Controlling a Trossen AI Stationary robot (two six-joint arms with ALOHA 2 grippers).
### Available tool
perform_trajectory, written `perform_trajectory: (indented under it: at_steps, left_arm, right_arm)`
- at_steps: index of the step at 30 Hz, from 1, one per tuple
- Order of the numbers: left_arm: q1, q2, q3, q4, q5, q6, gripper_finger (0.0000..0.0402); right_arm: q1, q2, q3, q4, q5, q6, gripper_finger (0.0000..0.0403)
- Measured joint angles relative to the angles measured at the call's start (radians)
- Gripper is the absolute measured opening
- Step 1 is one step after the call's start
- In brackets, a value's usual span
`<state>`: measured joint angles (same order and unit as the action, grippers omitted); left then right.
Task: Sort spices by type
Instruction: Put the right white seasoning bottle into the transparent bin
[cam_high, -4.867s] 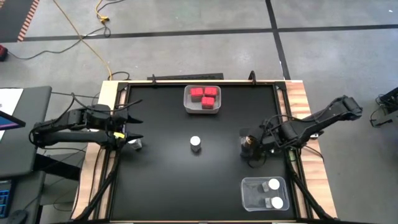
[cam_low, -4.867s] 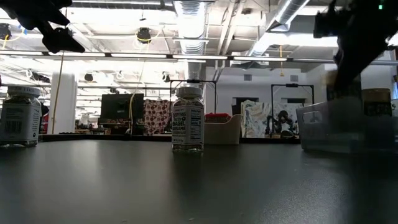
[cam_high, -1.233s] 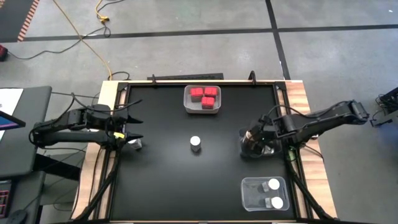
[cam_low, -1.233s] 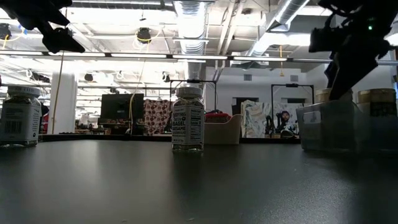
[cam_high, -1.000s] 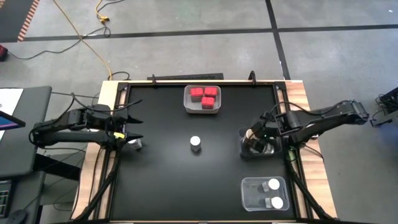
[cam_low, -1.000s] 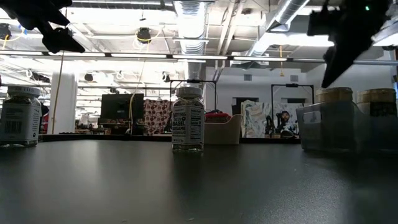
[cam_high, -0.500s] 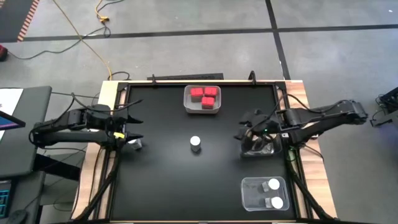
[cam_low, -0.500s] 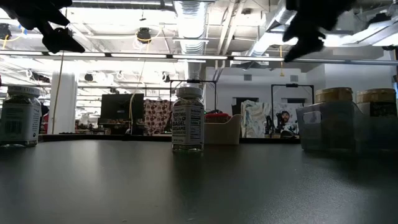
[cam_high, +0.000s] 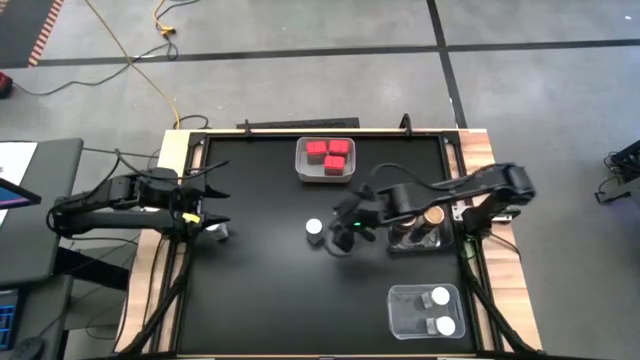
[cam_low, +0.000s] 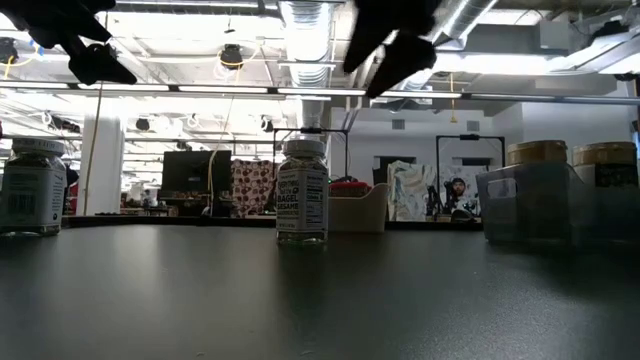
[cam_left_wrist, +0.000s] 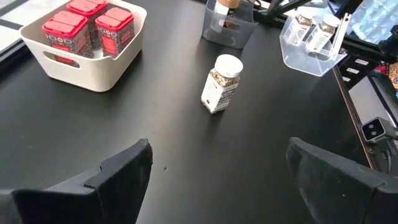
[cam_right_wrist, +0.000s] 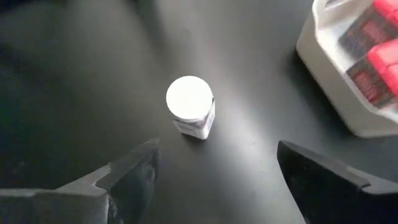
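A white-lidded spice jar (cam_high: 314, 229) stands upright on its base at the middle of the black table, also in the low view (cam_low: 302, 190) and in both wrist views (cam_right_wrist: 190, 106) (cam_left_wrist: 221, 84). My right gripper (cam_high: 346, 228) hovers open just to the right of it, above it (cam_low: 390, 40). A second jar (cam_high: 218, 232) stands near the left edge (cam_low: 32, 187). My left gripper (cam_high: 214, 206) is open and waits above that edge. Red boxes (cam_high: 327, 153) sit in the white bin (cam_high: 302, 170). Brown-lidded jars (cam_low: 537, 152) stand in a small clear bin (cam_high: 418, 240).
A clear bin (cam_high: 400, 312) near the front right corner holds two white-lidded jars (cam_high: 440, 297). My right arm (cam_high: 470, 190) reaches across over the small clear bin. The white bin (cam_right_wrist: 339, 93) is just beyond the middle jar. Bare black tabletop lies front left (cam_high: 260, 300).
My right gripper has risen away from the small clear bin on the right and swung toward the table's left, ending open over the spot beside the middle jar. The brown-lidded jars stay standing in the small bin. My left arm has kept still.
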<state>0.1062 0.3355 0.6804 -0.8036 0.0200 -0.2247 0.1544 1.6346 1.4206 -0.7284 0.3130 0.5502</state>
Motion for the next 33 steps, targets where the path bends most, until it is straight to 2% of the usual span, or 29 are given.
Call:
perform_trajectory:
  at_steps: [3, 7, 13, 20, 33]
  left_arm:
    - [0.0, 0.0, 0.0, 0.0, 0.0, 0.0, 0.0355]
    - [0.0, 0.0, 0.0, 0.0, 0.0, 0.0, 0.0355]
    - [0.0, 0.0, 0.0, 0.0, 0.0, 0.0, 0.0355]
    - [0.0, 0.0, 0.0, 0.0, 0.0, 0.0, 0.0355]
    - [0.0, 0.0, 0.0, -0.002, 0.0, 0.001, 0.0355]
  right_arm:
    - [-0.015, 0.111, 0.139, -0.095, 0.0, 0.071, 0.035]
    - [-0.036, 0.241, 0.315, -0.175, 0.0, 0.081, 0.035]
    - [-0.049, 0.387, 0.488, -0.213, 0.0, 0.072, 0.0349]
    - [-0.052, 0.493, 0.586, -0.257, -0.001, 0.112, 0.0349]
    - [-0.05, 0.545, 0.595, -0.323, -0.029, 0.183, 0.0349]
